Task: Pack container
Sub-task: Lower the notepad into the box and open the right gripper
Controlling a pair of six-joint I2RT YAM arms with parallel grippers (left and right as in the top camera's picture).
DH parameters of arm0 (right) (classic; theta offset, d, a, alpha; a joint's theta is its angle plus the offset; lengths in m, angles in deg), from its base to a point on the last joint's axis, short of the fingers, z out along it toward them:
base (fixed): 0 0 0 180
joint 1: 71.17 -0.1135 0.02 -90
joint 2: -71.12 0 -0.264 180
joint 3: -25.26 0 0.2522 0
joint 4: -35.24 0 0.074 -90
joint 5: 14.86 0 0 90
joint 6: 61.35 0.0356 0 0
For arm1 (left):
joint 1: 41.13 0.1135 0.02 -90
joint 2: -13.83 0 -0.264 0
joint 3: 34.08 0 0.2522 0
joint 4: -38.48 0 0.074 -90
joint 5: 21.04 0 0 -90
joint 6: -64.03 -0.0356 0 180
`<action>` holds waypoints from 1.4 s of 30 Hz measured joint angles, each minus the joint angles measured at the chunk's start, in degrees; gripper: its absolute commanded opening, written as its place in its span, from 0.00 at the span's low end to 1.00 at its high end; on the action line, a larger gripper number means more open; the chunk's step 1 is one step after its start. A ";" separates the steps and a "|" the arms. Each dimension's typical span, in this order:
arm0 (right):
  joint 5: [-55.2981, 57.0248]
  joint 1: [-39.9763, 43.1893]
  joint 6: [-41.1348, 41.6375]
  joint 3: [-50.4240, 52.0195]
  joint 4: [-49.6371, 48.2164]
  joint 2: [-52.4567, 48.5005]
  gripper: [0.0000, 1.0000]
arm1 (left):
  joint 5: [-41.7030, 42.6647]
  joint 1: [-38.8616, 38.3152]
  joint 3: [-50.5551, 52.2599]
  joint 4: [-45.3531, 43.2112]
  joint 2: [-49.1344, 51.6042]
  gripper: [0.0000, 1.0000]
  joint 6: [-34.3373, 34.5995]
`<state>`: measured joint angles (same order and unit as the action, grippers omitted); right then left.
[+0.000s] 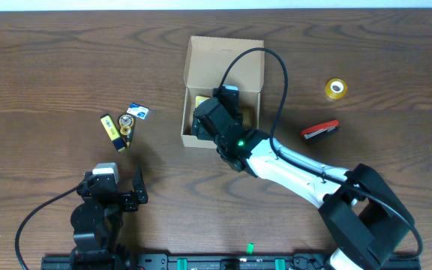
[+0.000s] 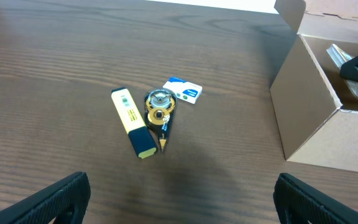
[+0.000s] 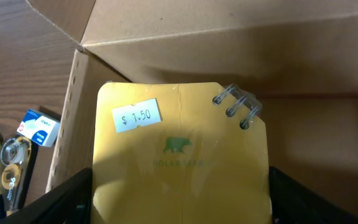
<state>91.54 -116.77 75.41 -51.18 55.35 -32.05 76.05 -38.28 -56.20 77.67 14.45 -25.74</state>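
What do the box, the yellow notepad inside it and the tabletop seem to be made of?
The container: matte tan cardboard, shown by folded flaps and raw cut edges. The notepad: probably card cover, smooth yellow, with a paper price sticker; its binding rings look like clear plastic. The table: dark brown wood grain; solid wood or laminate, I cannot tell.

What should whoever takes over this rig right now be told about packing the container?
The left tool is open and empty, above the table.
The right tool is down inside the container, its fingers flanking the yellow notepad; it is still gripping it.
The notepad is in the container.
Left to pack: yellow highlighter, correction tape and white-blue packet on the container's left; yellow tape roll and red stapler on its right. The lid flap is open.
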 measured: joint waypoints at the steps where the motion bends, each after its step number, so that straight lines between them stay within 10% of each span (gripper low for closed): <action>1: -0.15 0.00 0.00 0.00 0.00 0.00 0.54 | 0.00 0.00 0.00 0.00 0.00 0.95 0.00; 14: -1.53 0.00 -0.66 0.00 -0.17 -0.07 0.95 | 0.00 0.00 0.00 0.00 0.00 0.95 0.00; 30: -4.00 1.44 -5.18 0.02 1.09 5.55 0.93 | 0.00 0.00 0.00 -0.02 0.00 0.95 0.00; 42: -4.20 9.75 -8.59 -0.39 26.47 21.07 0.87 | 0.00 0.00 0.00 -0.02 0.00 0.95 0.00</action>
<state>87.35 -107.02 66.83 -51.57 81.82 -10.98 76.05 -38.28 -56.20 77.65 14.45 -25.74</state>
